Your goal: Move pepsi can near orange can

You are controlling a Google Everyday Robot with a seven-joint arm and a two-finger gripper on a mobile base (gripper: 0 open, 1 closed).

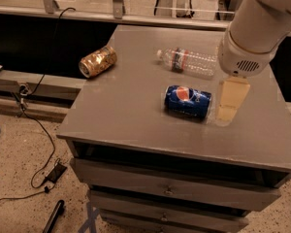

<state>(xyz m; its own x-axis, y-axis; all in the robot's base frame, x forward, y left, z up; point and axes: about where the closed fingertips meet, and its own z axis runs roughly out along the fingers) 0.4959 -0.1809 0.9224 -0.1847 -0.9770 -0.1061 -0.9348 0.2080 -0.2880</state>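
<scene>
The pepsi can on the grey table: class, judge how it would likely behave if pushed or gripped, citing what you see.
The pepsi can lies on its side on the flat table, so a push across its length would probably roll it. Its smooth, shiny wall may slip in a loose grip. The gripper hangs just beside one end.

I see my gripper [228, 111] low over the grey table [126, 115], just beside the pepsi can [188, 101] on its right end. Pepsi can lies on its side. Orange can [97, 61] lies well apart, far-left edge. Plastic bottle [189, 62] lies behind the pepsi can.
</scene>
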